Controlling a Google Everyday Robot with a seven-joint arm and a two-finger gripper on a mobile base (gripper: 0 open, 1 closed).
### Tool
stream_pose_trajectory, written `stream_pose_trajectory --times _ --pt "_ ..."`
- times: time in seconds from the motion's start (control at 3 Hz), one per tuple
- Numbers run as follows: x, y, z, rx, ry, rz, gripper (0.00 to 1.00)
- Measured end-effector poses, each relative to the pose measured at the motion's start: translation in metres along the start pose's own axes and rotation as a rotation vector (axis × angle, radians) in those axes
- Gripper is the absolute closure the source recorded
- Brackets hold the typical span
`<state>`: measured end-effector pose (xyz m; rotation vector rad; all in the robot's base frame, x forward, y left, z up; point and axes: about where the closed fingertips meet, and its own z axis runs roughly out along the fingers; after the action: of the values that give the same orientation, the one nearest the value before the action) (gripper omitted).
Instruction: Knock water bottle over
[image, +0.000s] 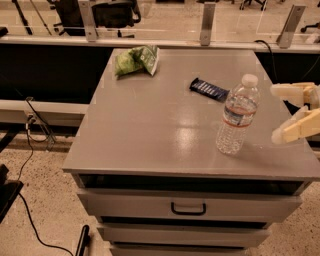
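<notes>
The water bottle (237, 116) stands upright near the right front of the grey cabinet top (150, 125). It is clear and ribbed, with a white cap and a pale label band. My gripper (276, 113) comes in from the right edge at bottle height. Its two cream fingers (294, 128) are spread apart and hold nothing. The fingertips are a short gap to the right of the bottle and do not touch it.
A dark blue snack bar (209, 89) lies just behind the bottle. A green chip bag (136, 60) lies at the back left. A rail with metal posts (207, 22) runs behind the cabinet. Drawers (188, 207) sit below the top. Cables (35, 130) trail on the floor at left.
</notes>
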<state>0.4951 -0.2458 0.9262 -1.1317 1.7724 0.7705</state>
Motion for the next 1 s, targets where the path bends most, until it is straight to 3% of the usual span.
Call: stream_pose_trajectory --times 0.33,0.67,1.0 --pt "-0.008 0.006 0.000 -0.010 -0.200 0.004 0.00" --pt "-0.018 0.013 -0.001 0.025 -0.329 -0.037 0.00" --pt "-0.031 0.019 0.002 0.062 -0.380 -0.104 0.00"
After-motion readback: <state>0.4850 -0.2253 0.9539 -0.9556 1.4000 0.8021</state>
